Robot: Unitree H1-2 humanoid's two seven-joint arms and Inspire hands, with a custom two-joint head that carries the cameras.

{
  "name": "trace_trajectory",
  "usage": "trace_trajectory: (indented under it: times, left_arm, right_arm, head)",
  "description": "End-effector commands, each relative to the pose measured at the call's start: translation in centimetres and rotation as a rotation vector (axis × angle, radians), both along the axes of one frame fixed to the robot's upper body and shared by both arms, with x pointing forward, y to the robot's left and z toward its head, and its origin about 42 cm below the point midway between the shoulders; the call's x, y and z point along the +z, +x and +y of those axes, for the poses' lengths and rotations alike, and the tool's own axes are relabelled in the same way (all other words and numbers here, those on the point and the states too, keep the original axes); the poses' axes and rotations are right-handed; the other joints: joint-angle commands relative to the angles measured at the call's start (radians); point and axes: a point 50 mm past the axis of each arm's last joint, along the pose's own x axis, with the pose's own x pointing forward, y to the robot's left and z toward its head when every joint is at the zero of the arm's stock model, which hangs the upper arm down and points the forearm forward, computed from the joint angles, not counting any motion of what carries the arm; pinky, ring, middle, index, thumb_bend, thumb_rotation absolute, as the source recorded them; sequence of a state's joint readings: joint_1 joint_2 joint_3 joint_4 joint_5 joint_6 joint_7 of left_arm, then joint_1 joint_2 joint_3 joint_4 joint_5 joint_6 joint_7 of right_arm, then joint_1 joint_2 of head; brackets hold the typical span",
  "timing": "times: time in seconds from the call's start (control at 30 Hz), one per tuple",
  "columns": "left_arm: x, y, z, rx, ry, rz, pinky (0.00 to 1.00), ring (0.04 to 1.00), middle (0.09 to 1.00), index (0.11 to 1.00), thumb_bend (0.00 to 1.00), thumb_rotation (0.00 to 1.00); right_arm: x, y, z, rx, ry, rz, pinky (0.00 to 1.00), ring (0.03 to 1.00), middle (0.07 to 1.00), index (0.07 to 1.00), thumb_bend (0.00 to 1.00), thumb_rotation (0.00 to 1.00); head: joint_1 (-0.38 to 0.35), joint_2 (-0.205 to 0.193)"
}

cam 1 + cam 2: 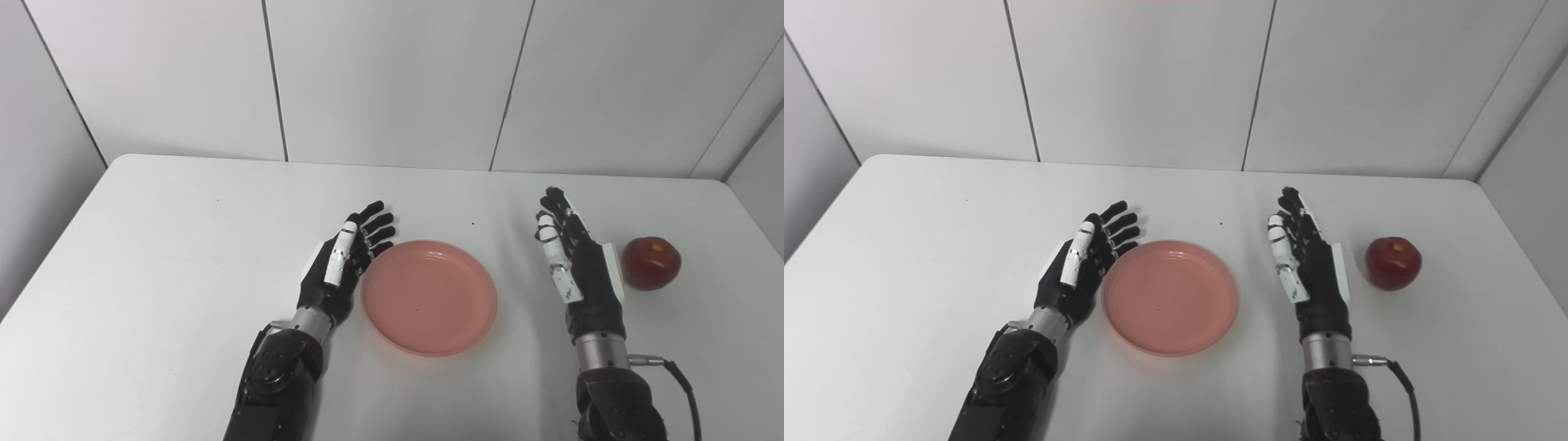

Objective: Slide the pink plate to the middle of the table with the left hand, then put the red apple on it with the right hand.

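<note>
The pink plate (pixel 429 297) lies flat near the middle of the white table (pixel 159 257), with nothing on it. My left hand (pixel 346 260) stands on edge against the plate's left rim, fingers stretched out, open and holding nothing. My right hand (pixel 572 257) is to the right of the plate, also open with fingers straight, a short gap from the rim. The red apple (pixel 650 263) sits upright on the table just to the right of the right hand, apart from it.
White wall panels (pixel 392 79) rise behind the table's far edge. The table's right edge runs close past the apple. A black cable (pixel 683 383) loops out from the right wrist.
</note>
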State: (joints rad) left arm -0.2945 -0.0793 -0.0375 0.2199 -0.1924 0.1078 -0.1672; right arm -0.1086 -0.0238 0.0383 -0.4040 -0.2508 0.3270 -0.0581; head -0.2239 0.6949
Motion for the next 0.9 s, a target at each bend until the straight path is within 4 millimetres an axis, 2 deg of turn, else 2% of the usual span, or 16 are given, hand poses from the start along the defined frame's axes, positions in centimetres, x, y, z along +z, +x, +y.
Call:
trace_trajectory:
  times: [0.0,0.07,0.1,0.17,0.23,0.5,0.7,0.87]
  left_arm:
    - [-3.0,-1.4,1.1,0.009,0.022,0.154,0.84,0.853,0.856,0.841,0.35,1.00]
    - [-3.0,-1.4,1.3,0.007,0.019,0.154,0.85,0.853,0.855,0.840,0.35,1.00]
    - [-3.0,-1.4,1.4,0.005,0.018,0.153,0.85,0.853,0.855,0.840,0.35,1.00]
    - [-3.0,-1.3,1.5,0.001,0.010,0.153,0.86,0.858,0.860,0.845,0.35,1.00]
    - [-3.1,-1.4,1.6,-0.002,-0.001,0.153,0.86,0.864,0.866,0.848,0.35,1.00]
    - [-3.4,-1.5,2.4,-0.004,-0.022,0.161,0.86,0.855,0.860,0.843,0.33,1.00]
    - [-3.5,-1.2,2.7,0.001,-0.028,0.166,0.87,0.860,0.864,0.850,0.33,1.00]
    - [-3.5,-1.1,3.2,0.014,-0.045,0.175,0.88,0.867,0.868,0.853,0.33,1.00]
  right_arm:
    - [2.4,0.1,0.0,-0.012,-0.082,-0.074,0.77,0.853,0.885,0.888,0.42,0.69]
    - [2.9,0.0,-0.2,-0.038,-0.175,-0.095,0.77,0.840,0.865,0.874,0.49,0.78]
    - [3.2,-0.1,-0.4,-0.052,-0.214,-0.105,0.77,0.840,0.863,0.873,0.50,0.79]
    - [3.9,-0.2,-0.8,-0.078,-0.257,-0.122,0.78,0.844,0.859,0.868,0.58,0.81]
    - [4.5,-0.3,-1.1,-0.098,-0.271,-0.140,0.79,0.851,0.861,0.867,0.65,0.77]
    - [7.2,-0.5,-2.2,-0.184,-0.408,-0.289,0.77,0.850,0.862,0.880,0.82,0.57]
    - [9.0,-0.7,-3.9,-0.289,-0.521,-0.319,0.76,0.842,0.865,0.887,0.86,0.47]
    - [9.7,-1.2,-6.1,-0.384,-0.625,-0.300,0.74,0.828,0.861,0.892,0.87,0.44]
  head:
    - [-0.010,0.000]
    - [-0.040,-0.005]
    - [-0.054,-0.008]
    - [-0.066,-0.011]
    - [-0.078,-0.014]
    - [-0.126,-0.026]
    - [-0.153,-0.037]
    - [-0.171,-0.040]
